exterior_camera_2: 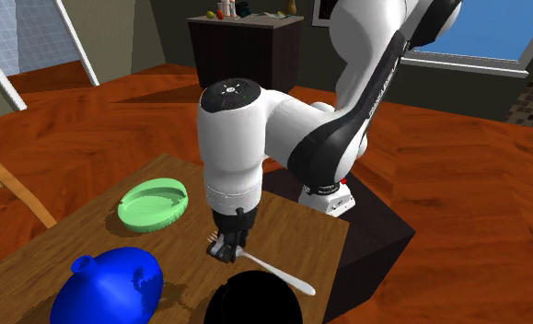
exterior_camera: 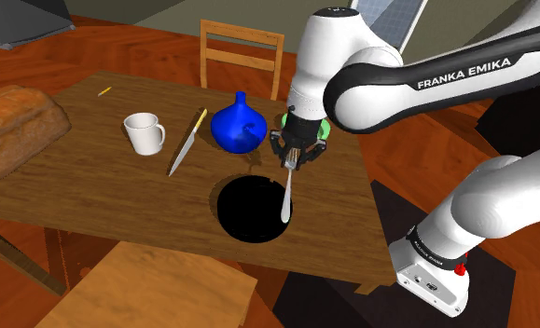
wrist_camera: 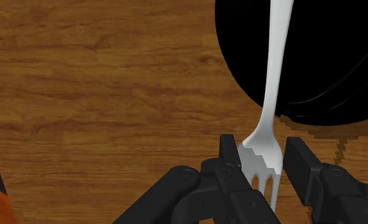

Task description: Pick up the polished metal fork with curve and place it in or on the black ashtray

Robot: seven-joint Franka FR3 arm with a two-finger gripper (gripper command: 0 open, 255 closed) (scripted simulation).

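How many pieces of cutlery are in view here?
2. A fork is clasped in the tool, hanging over the black ashtray; a knife lies on the table between the mug and the blue vase. Others may be hidden behind the arm.

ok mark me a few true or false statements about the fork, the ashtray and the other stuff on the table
1. The tool is shut on the polished silver curved fork at its tine end. True.
2. The fork's handle reaches out over the round black ashtray. True.
3. The white mug stands inside the ashtray. False: it stands on the wooden table, apart from the ashtray.
4. The yellow-handled knife lies across the ashtray. False: it lies on the table between the mug and the blue vase.
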